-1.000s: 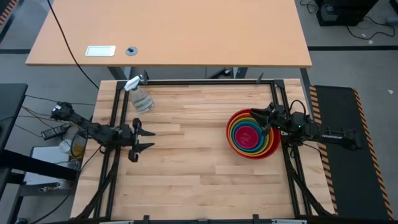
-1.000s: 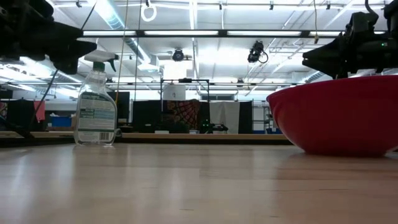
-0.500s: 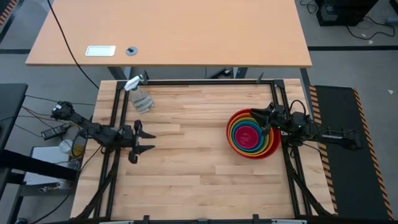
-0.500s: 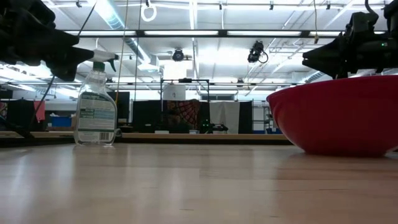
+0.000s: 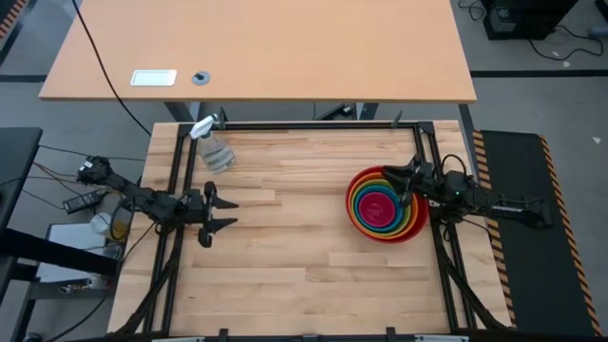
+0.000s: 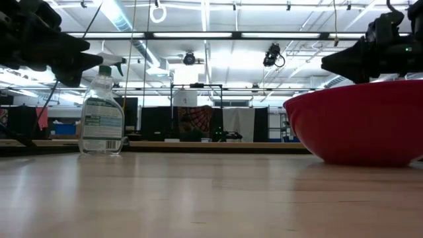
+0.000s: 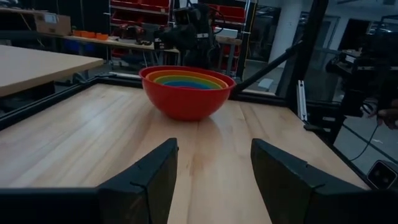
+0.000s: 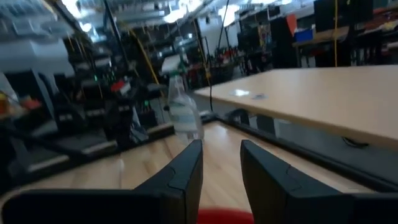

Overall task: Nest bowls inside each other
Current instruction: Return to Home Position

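The bowls stand nested in one stack at the table's right side. The red bowl (image 5: 416, 226) is outermost and rests on its base; orange, green and blue sit inside it, with the pink bowl (image 5: 378, 207) at the centre. The left wrist view shows the red bowl (image 7: 186, 102) from the side with the coloured rims inside it. My right gripper (image 5: 387, 174) hovers level over the stack's far rim, open, with nothing between its fingers (image 8: 222, 155). Near the table's left edge my left gripper (image 5: 233, 213) stands open, pointing level toward the bowls.
A clear spray bottle (image 5: 214, 147) stands upright at the table's far left corner. Black frame rails (image 5: 285, 124) run along the table's edges. A light wooden desk (image 5: 266, 47) lies beyond the far edge. Bare wood spreads between the two grippers.
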You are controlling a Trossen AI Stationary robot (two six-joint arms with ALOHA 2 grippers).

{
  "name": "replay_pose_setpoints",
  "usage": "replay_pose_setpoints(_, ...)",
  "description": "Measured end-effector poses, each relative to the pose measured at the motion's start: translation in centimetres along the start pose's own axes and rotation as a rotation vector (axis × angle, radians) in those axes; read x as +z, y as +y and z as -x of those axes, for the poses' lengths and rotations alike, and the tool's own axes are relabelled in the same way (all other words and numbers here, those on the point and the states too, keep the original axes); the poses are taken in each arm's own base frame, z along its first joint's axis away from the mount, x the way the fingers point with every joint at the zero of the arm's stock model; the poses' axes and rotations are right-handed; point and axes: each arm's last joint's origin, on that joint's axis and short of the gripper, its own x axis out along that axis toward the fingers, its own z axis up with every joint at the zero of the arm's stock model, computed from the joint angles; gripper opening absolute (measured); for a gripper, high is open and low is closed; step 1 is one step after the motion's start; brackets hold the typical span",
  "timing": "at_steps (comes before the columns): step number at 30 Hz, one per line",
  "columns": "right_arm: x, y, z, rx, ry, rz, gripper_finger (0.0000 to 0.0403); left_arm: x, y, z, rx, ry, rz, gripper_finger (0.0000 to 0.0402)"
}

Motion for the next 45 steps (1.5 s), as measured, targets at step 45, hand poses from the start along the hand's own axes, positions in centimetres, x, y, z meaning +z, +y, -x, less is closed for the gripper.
replay_pose_setpoints(45, -1.5, -0.1, -0.1, 0.046, 0.166, 0.035, 0.0116, -1.2, -0.4, 0.1, -0.174, 0.129, -0.078, 0.0208)
